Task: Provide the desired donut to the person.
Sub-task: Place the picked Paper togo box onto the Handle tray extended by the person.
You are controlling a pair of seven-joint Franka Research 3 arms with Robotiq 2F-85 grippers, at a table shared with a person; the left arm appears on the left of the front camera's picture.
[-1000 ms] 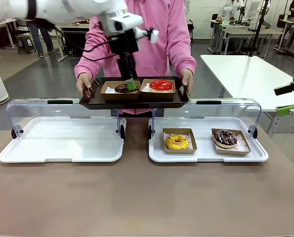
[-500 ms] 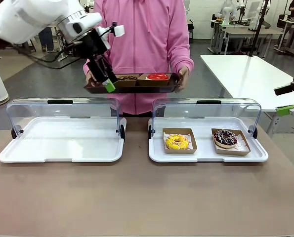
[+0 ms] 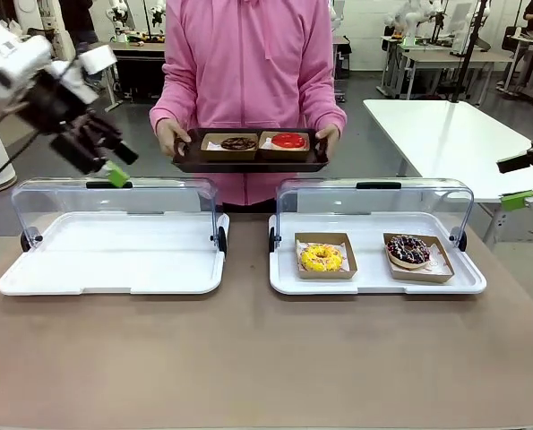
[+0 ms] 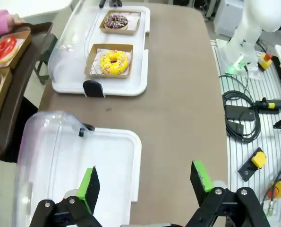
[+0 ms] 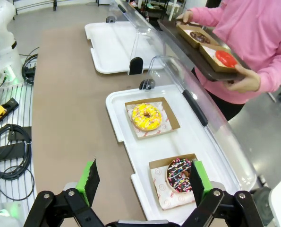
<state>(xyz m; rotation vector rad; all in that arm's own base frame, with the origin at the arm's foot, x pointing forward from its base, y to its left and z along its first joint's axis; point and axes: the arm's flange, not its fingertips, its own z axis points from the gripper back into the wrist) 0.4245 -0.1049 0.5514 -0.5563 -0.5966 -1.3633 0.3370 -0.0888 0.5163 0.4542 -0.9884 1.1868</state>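
A brown table (image 3: 248, 358) carries two white trays. Left gripper (image 4: 145, 182) hovers spread and empty; beyond it the person (image 3: 248, 63) holds the donut tray (image 3: 248, 164). Right gripper (image 5: 142, 182) gapes empty off to the right of the sprinkled donut (image 5: 179, 175).

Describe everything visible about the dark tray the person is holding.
The dark tray is a shallow, dark brown rectangle with a raised rim, plastic by its look. The person holds it level at chest height, one hand on each short end. It carries two cardboard boxes side by side: a chocolate donut and a red donut.
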